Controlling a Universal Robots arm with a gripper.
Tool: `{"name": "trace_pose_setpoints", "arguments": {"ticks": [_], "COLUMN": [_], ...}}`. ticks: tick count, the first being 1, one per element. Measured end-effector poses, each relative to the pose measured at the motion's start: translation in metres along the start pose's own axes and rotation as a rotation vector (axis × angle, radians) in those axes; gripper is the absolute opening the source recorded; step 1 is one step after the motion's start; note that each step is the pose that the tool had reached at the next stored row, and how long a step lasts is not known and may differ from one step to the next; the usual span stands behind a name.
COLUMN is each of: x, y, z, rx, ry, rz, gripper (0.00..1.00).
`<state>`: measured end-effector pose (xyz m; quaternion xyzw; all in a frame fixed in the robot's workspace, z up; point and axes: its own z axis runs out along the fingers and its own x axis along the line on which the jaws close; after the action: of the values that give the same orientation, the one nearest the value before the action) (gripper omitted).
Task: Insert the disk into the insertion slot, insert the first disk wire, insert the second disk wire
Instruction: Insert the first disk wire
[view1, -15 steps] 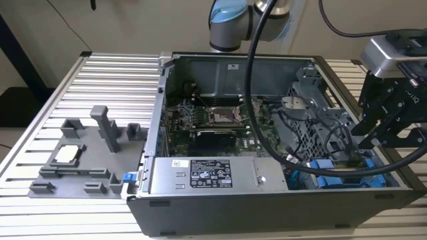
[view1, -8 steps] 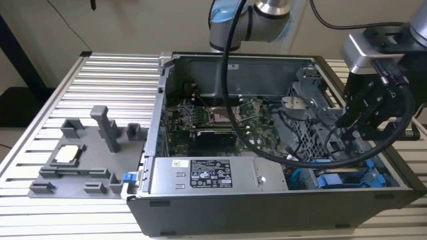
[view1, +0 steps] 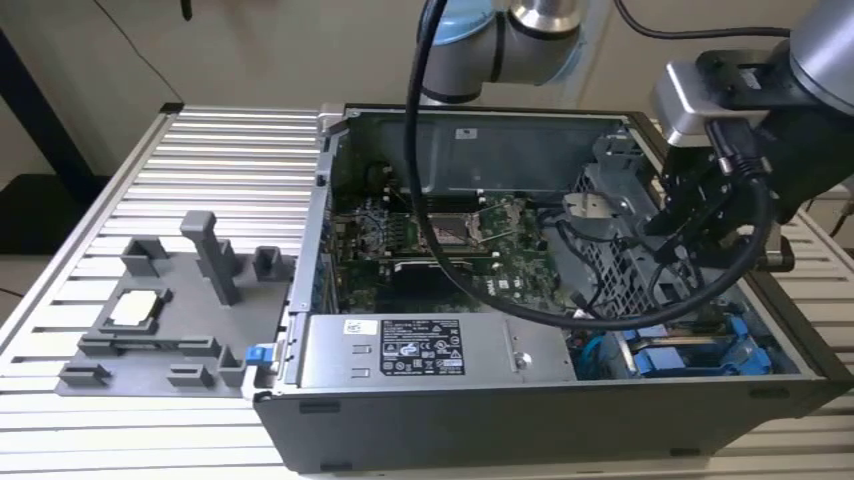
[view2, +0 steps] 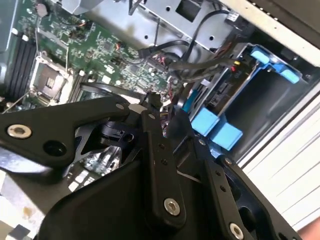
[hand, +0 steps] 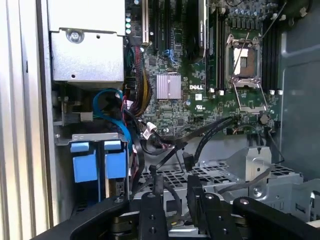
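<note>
The disk (view1: 694, 358), blue-framed, lies flat in the slot (hand: 95, 136) at the case's corner, exterior view's right, long axis seemingly running inward. The gripper (hand: 171, 176) hangs near; its grip I cannot tell.

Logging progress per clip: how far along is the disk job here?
Looks done: the disk, judged by its blue carrier tabs, seems seated in the insertion slot. In hand: the gripper hovers among loose black cables near that bay. Left: whether either wire is plugged in cannot be told.
</note>
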<state>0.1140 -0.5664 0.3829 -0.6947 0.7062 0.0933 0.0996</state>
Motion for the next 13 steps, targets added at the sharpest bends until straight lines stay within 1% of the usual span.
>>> {"name": "trace_pose_setpoints", "arguments": {"ticks": [2, 3, 6, 9, 11, 13], "x": [0.0004, 0.0006, 0.0014, 0.0022, 0.0027, 0.0032], "y": [0.0030, 0.0038, 0.0064, 0.0089, 0.0100, 0.0101], "z": [0.0012, 0.0020, 0.0045, 0.0072, 0.0090, 0.0106], "rx": [-0.0027, -0.0047, -0.0113, -0.0166, -0.0195, -0.0204], "ry": [-0.0173, -0.0234, -0.0384, -0.0562, -0.0673, -0.0790], "rz": [-0.009, -0.015, -0.037, -0.055, -0.065, -0.069], "gripper": [0.33, 0.33, 0.33, 0.33, 0.33, 0.33]}}
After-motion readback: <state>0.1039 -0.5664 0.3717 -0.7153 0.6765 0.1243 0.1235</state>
